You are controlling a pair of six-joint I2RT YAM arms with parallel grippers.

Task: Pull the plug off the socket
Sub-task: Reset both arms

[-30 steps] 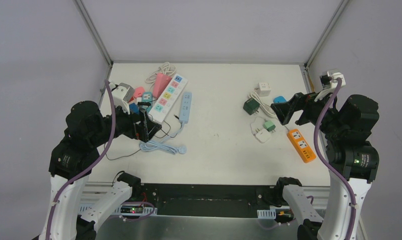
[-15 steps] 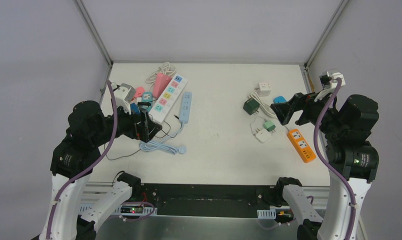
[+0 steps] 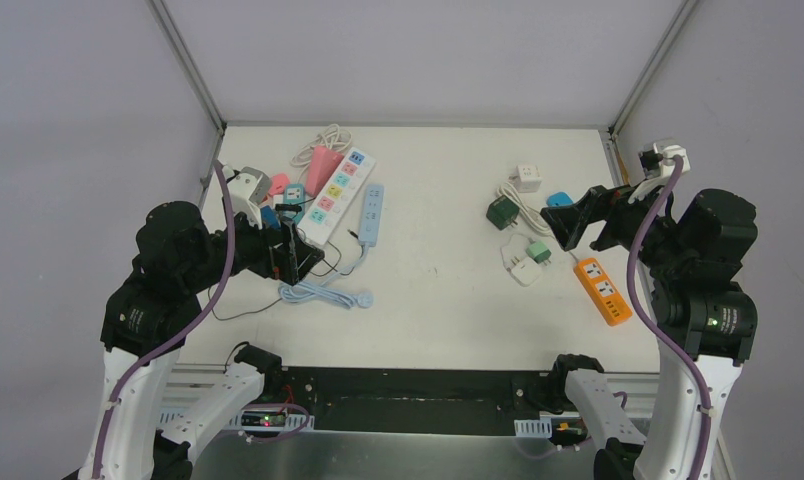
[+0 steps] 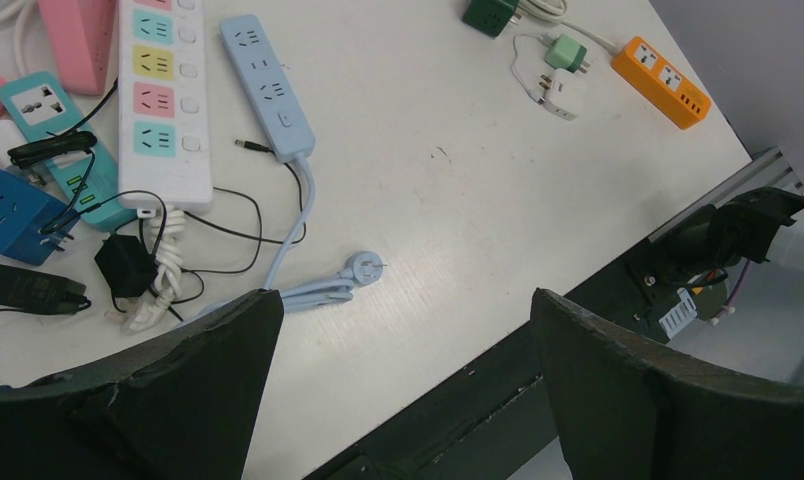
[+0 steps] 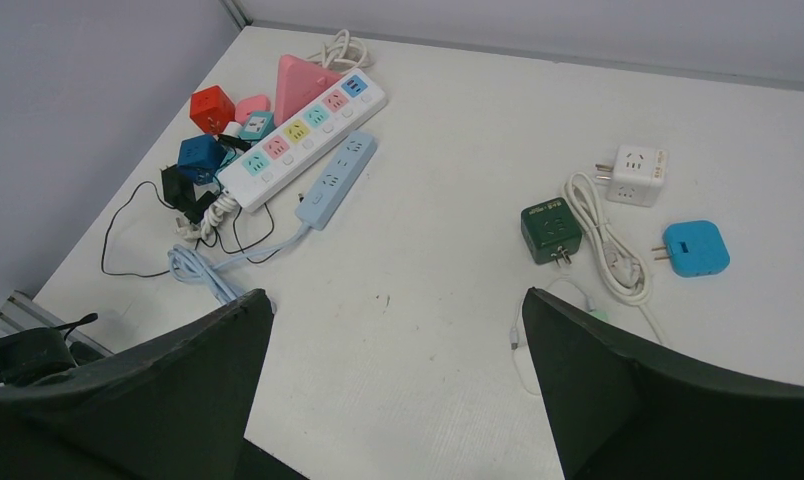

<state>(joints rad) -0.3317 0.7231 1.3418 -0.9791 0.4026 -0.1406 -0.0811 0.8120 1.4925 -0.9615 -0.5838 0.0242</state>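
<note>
A teal socket block [image 4: 38,105] lies in the clutter at the table's left, beside the left gripper in the top view. A bundled black cable [image 4: 48,150] lies across it, not plugged in. The thin cable runs to a black adapter [image 4: 123,265]. My left gripper [image 4: 403,300] hovers open over the near left of the table, right of that clutter, with nothing between its fingers [image 3: 288,252]. My right gripper [image 5: 393,295] hangs open and empty above the right side, near a small green plug beside a white adapter [image 3: 530,260].
On the left lie a white strip with coloured sockets [image 3: 335,195], a pale blue strip [image 3: 372,213] with its coiled cord [image 3: 323,294], a pink strip [image 3: 323,165] and a blue cube [image 4: 8,210]. On the right are an orange strip [image 3: 602,290], a green cube [image 3: 501,211], a white cube [image 3: 528,177] and a blue adapter [image 3: 558,199].
The left wrist has shifted very slightly; the right arm and everything on the table are still.
</note>
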